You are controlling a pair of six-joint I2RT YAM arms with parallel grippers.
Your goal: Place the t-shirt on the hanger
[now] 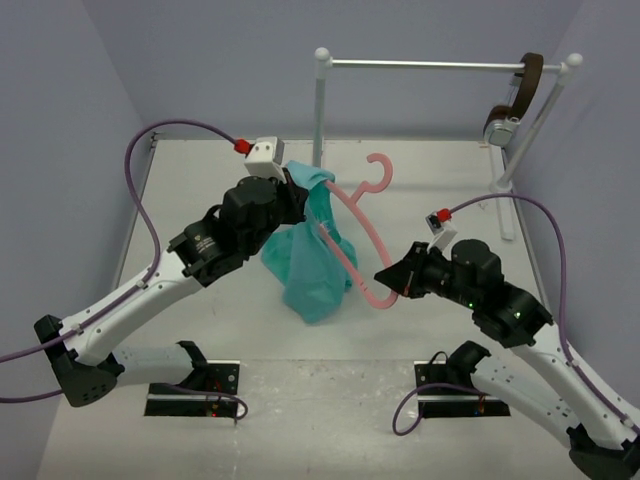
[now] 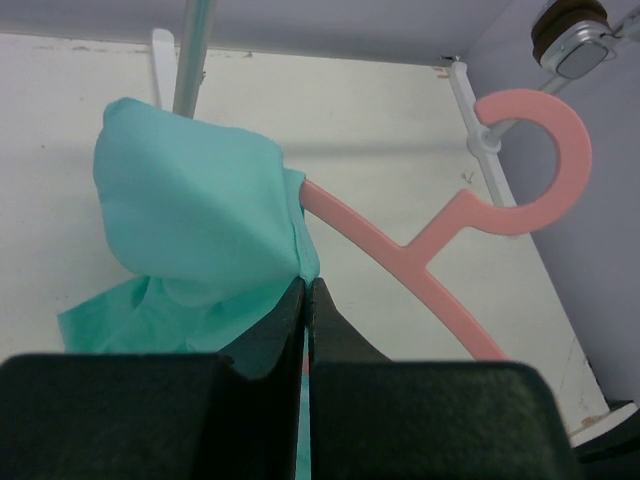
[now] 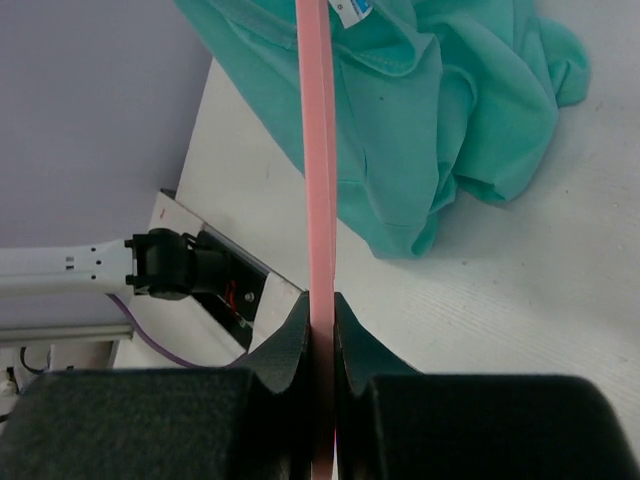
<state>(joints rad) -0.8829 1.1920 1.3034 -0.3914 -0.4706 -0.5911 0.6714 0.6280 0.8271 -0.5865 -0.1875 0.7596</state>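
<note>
Pinching the t-shirt [image 1: 312,272] in our left gripper [image 1: 297,201], over the upper end of the hanger [image 1: 358,232], we are clamping its lower end in our right gripper [image 1: 388,280]; it is slanting between both.

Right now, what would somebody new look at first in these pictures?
A soft teal-green cloth t-shirt hangs bunched from the left arm's fingers over the middle of the table. A thin pink plastic hanger with a curved hook runs into it, its lower end clamped in the right arm's fingers.
</note>
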